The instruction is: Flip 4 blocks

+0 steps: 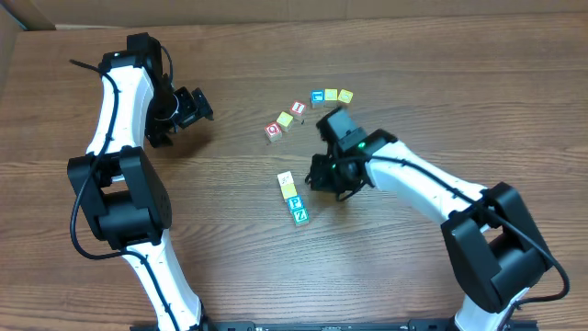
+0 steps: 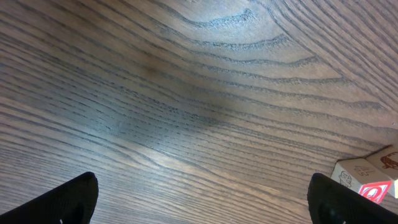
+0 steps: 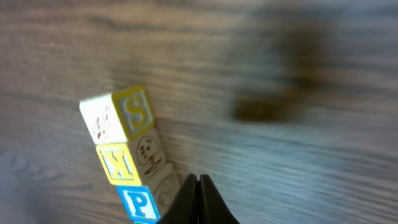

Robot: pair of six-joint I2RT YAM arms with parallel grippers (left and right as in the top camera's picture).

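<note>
Nearest my right wrist lens, the black right gripper (image 3: 198, 198) is pinched closed on nothing, just beside the row of four wooden letter blocks (image 1: 292, 197). My left gripper (image 2: 205, 199) hangs spread wide over the brown wood-grain table (image 2: 186, 93).

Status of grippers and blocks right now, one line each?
row of four blocks: flat on the table, touching in a line.
left gripper: open, empty.
right gripper: shut, holding nothing, tip next to the row.
other blocks: loose, in an arc.
</note>
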